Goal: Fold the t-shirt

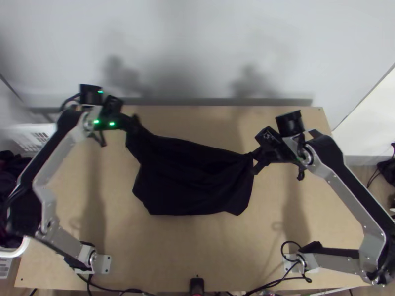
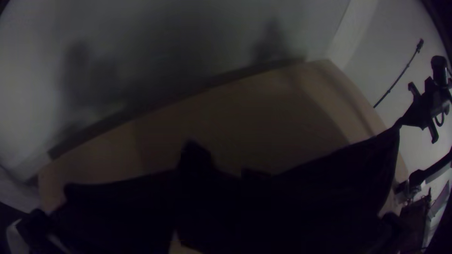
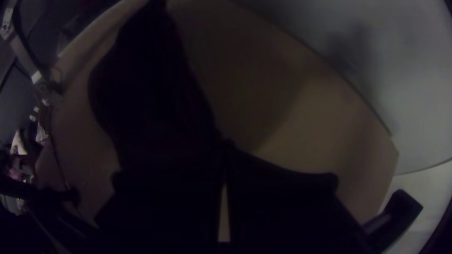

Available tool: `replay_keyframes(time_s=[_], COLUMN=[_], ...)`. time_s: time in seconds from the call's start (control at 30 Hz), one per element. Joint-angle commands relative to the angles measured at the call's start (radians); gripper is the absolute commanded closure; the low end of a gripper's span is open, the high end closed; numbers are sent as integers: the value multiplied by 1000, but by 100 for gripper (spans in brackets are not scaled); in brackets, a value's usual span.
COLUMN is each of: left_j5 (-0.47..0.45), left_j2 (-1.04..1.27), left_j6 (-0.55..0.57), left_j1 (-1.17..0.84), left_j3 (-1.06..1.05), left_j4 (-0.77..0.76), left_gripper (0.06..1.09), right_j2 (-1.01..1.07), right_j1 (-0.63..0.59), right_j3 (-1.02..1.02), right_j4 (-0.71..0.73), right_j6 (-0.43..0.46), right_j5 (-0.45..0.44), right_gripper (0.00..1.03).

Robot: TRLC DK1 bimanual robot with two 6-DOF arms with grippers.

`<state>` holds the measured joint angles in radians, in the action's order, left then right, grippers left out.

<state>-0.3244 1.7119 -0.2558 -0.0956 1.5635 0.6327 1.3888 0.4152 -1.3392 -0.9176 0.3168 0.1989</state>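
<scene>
The black t-shirt [image 1: 193, 180] was in the middle of the frame, slung between the two arms, its upper edge drawn fairly straight from upper left down to centre right and the rest drooping towards the lower middle. The left tool [image 1: 134, 123] was closed on one corner at upper left; the right tool [image 1: 256, 163] was closed on a gathered corner right of centre. How many layers lay in the cloth, I couldn't tell.

The likeliest trouble was a slip: each tool had only a small bunched bit, so pulling the arms further apart could tug a corner free. The left corner sat higher in the frame than the right, so lowering it like that could lay the shirt askew. The loose bottom edge might also tuck under itself on touching down, leaving a crease.

The left tool was near the far edge of the bench [image 1: 197, 241], with the wall [image 1: 197, 44] just beyond, so there was little room upwards. A white basket [image 1: 37, 132] stood off the left edge. The roomiest stretch was below the shirt, down towards the cables [image 1: 264, 285] at bottom centre.
</scene>
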Motion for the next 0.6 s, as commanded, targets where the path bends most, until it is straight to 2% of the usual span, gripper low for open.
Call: replay_keyframes(time_s=[0.0,0.17,0.27,0.4,0.57], left_j5=[51,51,51,82,269], left_j2=[158,51,-95,-265,-488], left_j6=[30,56,-43,-198,-197], left_j1=[-90,-93,-168,-352,-622], left_j3=[76,73,-53,-272,-571], left_j4=[-42,13,99,314,332], left_gripper=[10,10,10,10,10], right_j2=[32,70,96,96,93], right_j1=[-24,-104,-122,-116,-119], right_j3=[81,91,97,121,130], right_j4=[100,172,172,172,172], right_j6=[-36,-56,-53,-47,-47], right_j5=[-75,-104,-104,-104,-104], right_gripper=[100,100,100,100,100])
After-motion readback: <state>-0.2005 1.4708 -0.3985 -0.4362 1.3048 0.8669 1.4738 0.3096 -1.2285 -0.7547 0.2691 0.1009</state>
